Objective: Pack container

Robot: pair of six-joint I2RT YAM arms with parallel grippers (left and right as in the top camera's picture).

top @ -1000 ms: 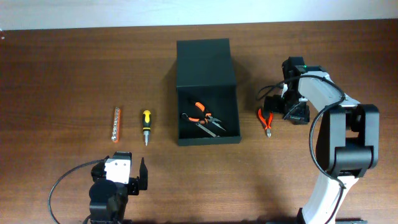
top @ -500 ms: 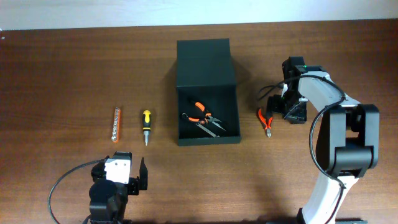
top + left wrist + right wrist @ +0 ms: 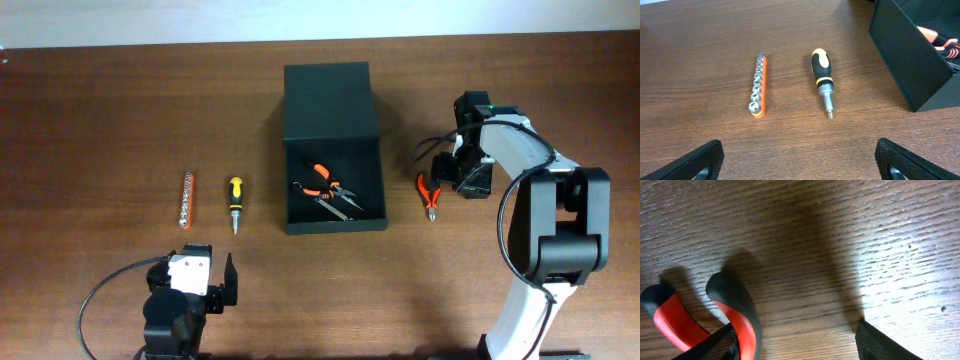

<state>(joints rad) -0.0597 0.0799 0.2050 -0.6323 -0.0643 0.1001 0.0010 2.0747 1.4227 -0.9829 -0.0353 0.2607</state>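
1. The right gripper (image 3: 795, 340) stands part-open over the red pliers (image 3: 429, 196); one finger seems to touch a handle, though the wrist view is tight.
2. Centre both handles between the jaws before closing.
3. Lift, then carry left to the open container (image 3: 335, 226) at mid-frame.
4. The left gripper (image 3: 797, 150) hangs wide open, lower left.

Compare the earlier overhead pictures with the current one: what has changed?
The right gripper has begun closing at the handles of the red pliers, which seem nudged slightly towards it; nothing is lifted. The left gripper, screwdriver, socket rail and container stayed put.
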